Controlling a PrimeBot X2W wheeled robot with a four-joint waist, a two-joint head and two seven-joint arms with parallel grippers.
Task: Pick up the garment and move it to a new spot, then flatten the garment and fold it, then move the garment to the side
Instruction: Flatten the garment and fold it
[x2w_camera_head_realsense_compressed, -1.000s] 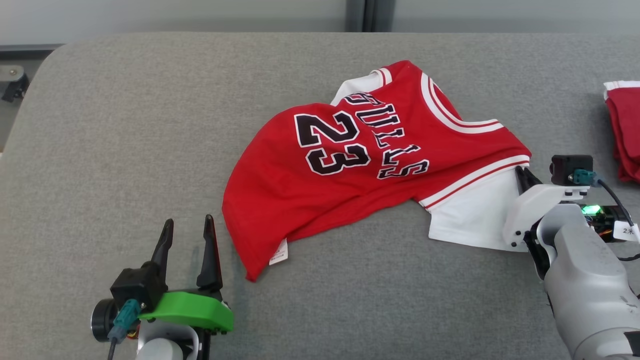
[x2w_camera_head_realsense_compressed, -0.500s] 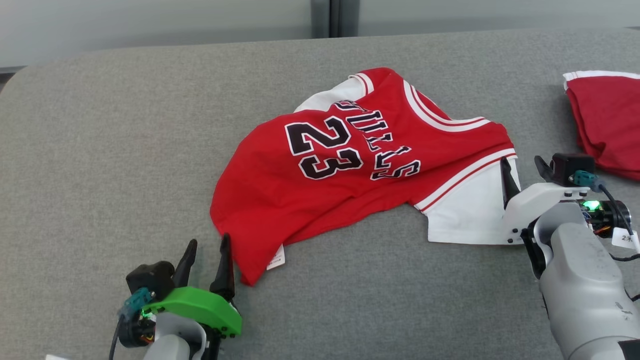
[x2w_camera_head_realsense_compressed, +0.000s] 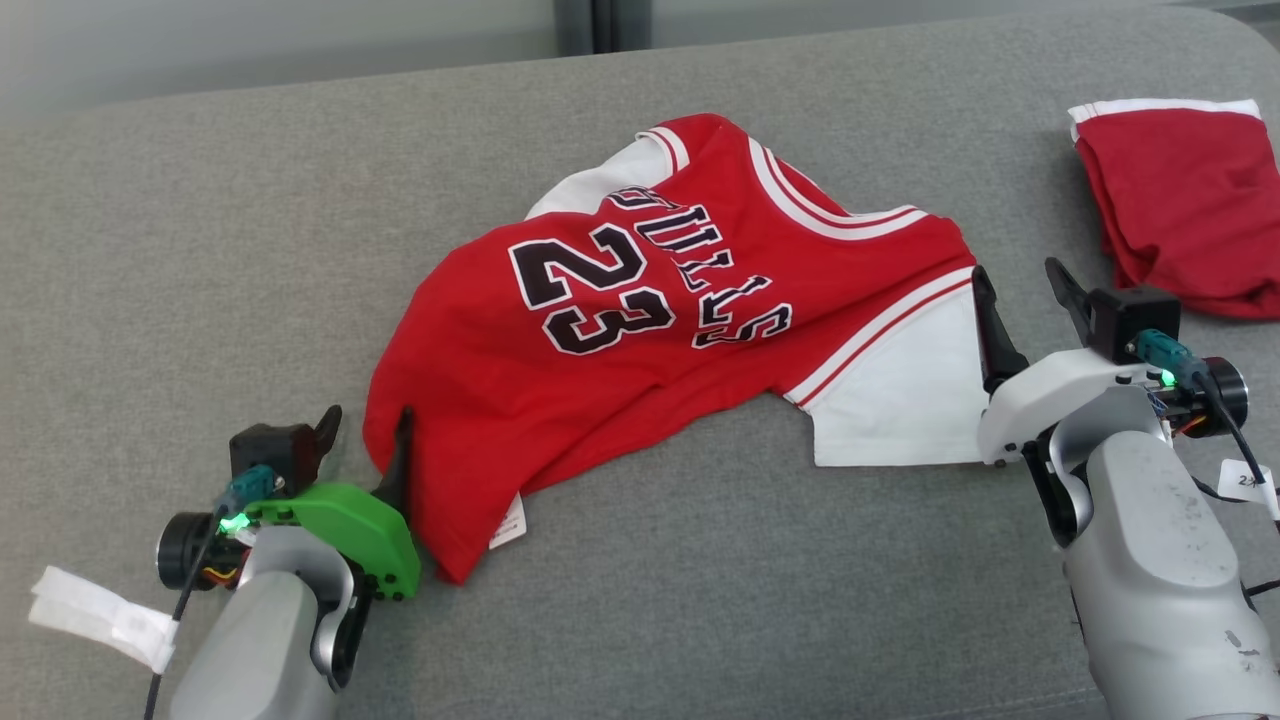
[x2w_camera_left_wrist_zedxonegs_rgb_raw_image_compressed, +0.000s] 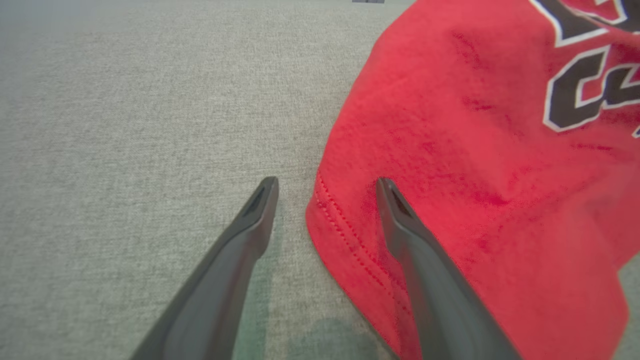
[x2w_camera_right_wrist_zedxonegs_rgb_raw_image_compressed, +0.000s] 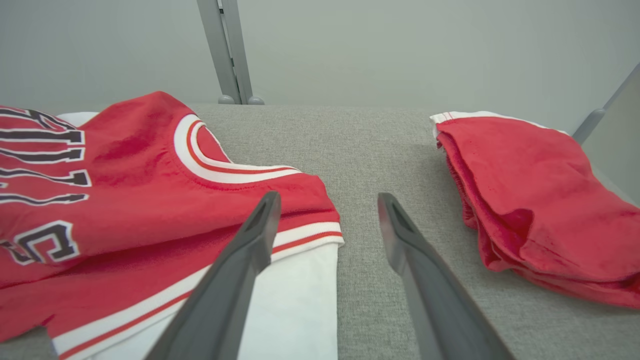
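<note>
The red garment (x2w_camera_head_realsense_compressed: 650, 330) lies crumpled in the middle of the grey surface (x2w_camera_head_realsense_compressed: 200, 250). The left gripper (x2w_camera_head_realsense_compressed: 367, 420) straddles its hem, jaws wide. The right gripper (x2w_camera_head_realsense_compressed: 1016, 270) is at the white sleeve edge, jaws also wide, holding nothing. Another red cloth (x2w_camera_head_realsense_compressed: 1180, 230) lies to its right.

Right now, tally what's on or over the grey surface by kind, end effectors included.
Garments: 2, jersey, folded red garment
End effectors: 2, left end effector, right end effector, both open
Total: 4
</note>
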